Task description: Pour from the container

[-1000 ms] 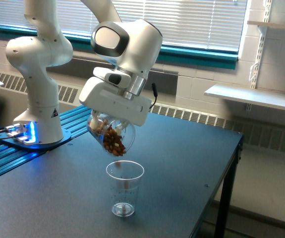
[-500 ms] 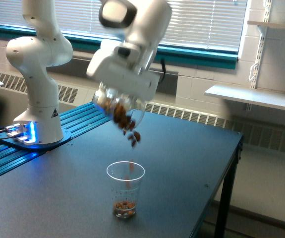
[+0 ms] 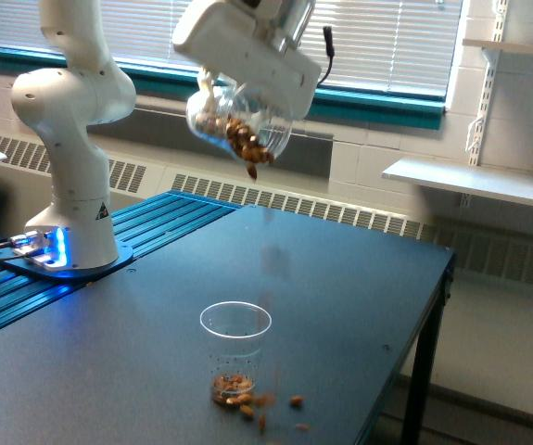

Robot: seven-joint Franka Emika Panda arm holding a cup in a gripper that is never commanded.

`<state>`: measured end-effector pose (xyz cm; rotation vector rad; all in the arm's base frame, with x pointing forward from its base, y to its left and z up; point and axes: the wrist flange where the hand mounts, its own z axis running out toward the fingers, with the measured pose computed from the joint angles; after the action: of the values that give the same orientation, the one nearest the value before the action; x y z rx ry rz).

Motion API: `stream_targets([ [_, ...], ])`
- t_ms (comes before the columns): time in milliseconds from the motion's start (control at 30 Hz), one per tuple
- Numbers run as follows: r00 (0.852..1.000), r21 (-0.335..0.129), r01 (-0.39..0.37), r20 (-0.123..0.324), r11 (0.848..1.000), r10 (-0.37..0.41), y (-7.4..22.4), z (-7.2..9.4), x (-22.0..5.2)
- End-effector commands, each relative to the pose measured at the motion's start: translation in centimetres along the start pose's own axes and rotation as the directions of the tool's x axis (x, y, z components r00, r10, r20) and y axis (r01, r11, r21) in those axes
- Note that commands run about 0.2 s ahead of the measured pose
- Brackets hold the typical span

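We see container (image 3: 238,125) tilted high w/ nuts (image 3: 247,148) spilling; small cup (image 3: 235,357) below, nuts scattered on table (image 3: 108,371).

High over the table (image 3: 359,278), the container (image 3: 238,125) hangs tilted in the gripper (image 3: 247,69). Directly below stands the small cup (image 3: 235,352), near the table's front edge, nuts (image 3: 234,382) inside. More nuts (image 3: 280,408) lie on the tabletop beside its base, toward the exterior view's right.

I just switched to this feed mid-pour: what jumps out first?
The tilted container, held high near the blinds, is spilling brown nuts from its mouth. Far below, the small clear cup has some in its bottom, but several pieces lie on the dark table beside its base.
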<state>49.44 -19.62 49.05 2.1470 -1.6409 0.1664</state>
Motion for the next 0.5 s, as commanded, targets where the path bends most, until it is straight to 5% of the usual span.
stream_targets([
  [33, 1.000, 0.007, 0.004, -0.003, 1.000, -0.004, -0.02, -1.17, 0.55],
  [500, 1.000, 0.000, 0.029, 0.002, 1.000, -0.029, -0.09, -1.16, -0.23],
])
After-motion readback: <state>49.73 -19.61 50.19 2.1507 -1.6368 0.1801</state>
